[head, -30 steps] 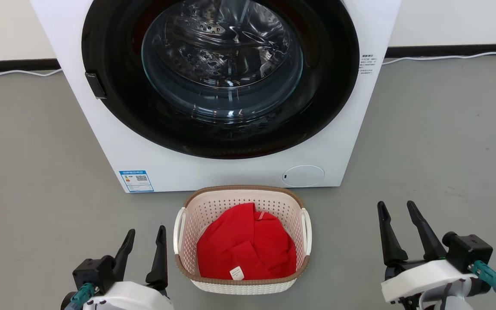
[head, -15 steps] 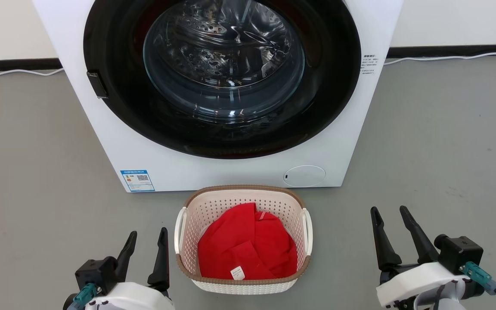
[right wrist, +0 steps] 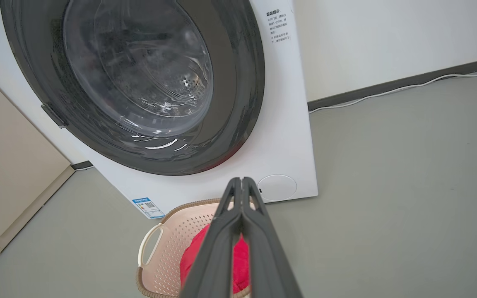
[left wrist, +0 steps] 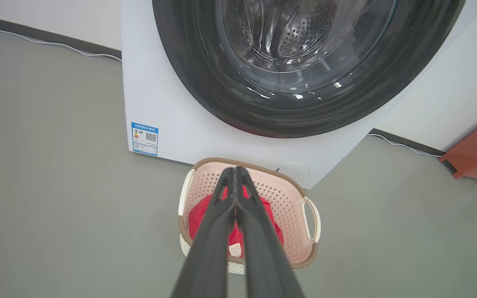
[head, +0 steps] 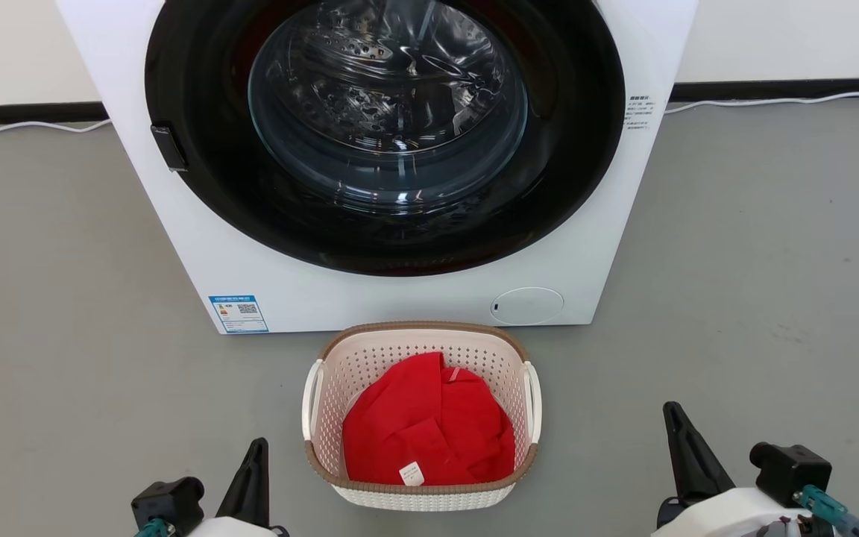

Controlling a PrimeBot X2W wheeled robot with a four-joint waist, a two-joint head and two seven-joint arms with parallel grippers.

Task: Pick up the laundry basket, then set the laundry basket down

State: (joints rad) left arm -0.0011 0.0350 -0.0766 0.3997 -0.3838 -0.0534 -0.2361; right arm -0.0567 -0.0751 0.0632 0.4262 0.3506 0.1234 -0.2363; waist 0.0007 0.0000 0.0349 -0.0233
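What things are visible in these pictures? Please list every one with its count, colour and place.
washing machine: one, white with a dark round door, on the floor by the wall
laundry basket: one, cream with brown rim, on the floor before the machine
garment: one, red, inside the basket
sticker: one, blue, machine front, lower left corner
cable: two stretches, white, along the wall
orange-red object: one, by the wall, only partly seen
left hand: one, dark, shut, left of the basket, apart
right hand: one, dark, shut, right of the basket, apart
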